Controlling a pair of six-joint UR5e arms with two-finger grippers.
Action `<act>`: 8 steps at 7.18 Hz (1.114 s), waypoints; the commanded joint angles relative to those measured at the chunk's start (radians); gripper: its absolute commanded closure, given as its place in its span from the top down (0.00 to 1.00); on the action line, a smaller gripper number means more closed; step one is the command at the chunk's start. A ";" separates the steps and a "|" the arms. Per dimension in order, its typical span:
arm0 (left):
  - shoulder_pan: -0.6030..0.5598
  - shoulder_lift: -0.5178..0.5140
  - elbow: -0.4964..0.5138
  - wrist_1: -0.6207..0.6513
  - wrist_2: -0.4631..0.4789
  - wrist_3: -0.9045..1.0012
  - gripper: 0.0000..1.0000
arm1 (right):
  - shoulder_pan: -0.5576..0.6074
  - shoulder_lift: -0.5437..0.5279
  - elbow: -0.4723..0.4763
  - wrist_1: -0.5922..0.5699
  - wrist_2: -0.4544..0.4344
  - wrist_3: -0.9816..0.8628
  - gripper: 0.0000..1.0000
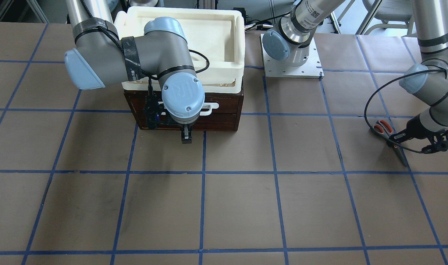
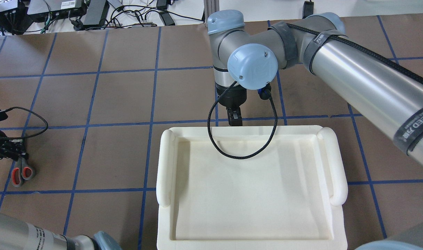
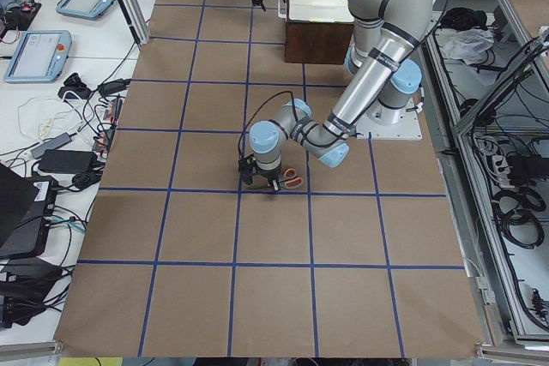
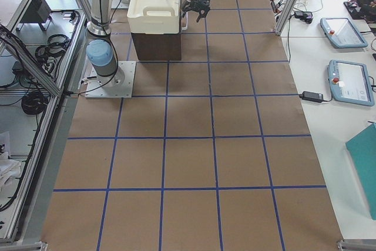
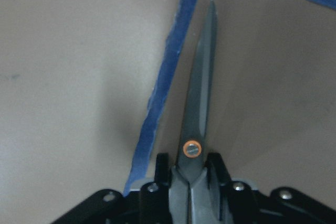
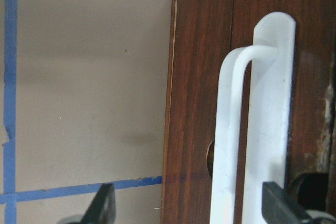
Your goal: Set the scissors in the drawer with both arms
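Observation:
The scissors lie on the brown table at the robot's far left, with grey handles lined orange and blades pointing away from the wrist camera. My left gripper is shut on them at the orange pivot, a finger tight against each side. The dark brown drawer is closed. Its white bar handle runs between the widely spread fingers of my open right gripper, which hangs in front of the drawer front.
A white foam tray sits on top of the drawer cabinet. The left arm's base plate stands beside the cabinet. Blue tape lines grid the brown tabletop.

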 commanded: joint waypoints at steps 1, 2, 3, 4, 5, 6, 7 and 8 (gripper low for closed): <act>-0.003 0.014 0.018 -0.038 -0.023 0.000 0.12 | 0.003 0.008 0.000 -0.001 0.001 0.000 1.00; -0.011 0.028 0.072 -0.129 -0.028 -0.001 0.12 | 0.003 0.013 0.000 0.001 0.001 0.000 1.00; -0.015 0.048 0.155 -0.254 -0.028 -0.003 0.12 | 0.003 0.017 0.000 -0.001 0.001 0.000 1.00; -0.026 0.078 0.230 -0.350 -0.028 -0.007 0.12 | 0.003 0.019 0.000 -0.002 0.001 0.000 1.00; -0.067 0.114 0.286 -0.431 -0.025 -0.012 0.12 | 0.003 0.019 0.000 -0.002 0.001 -0.002 1.00; -0.118 0.147 0.321 -0.481 -0.026 -0.020 0.12 | 0.003 0.025 0.000 -0.002 0.001 -0.002 1.00; -0.196 0.184 0.334 -0.499 -0.028 -0.046 0.12 | 0.003 0.031 0.000 -0.002 0.001 -0.003 1.00; -0.281 0.218 0.334 -0.513 -0.047 -0.069 0.12 | 0.003 0.031 0.000 -0.005 0.001 -0.011 1.00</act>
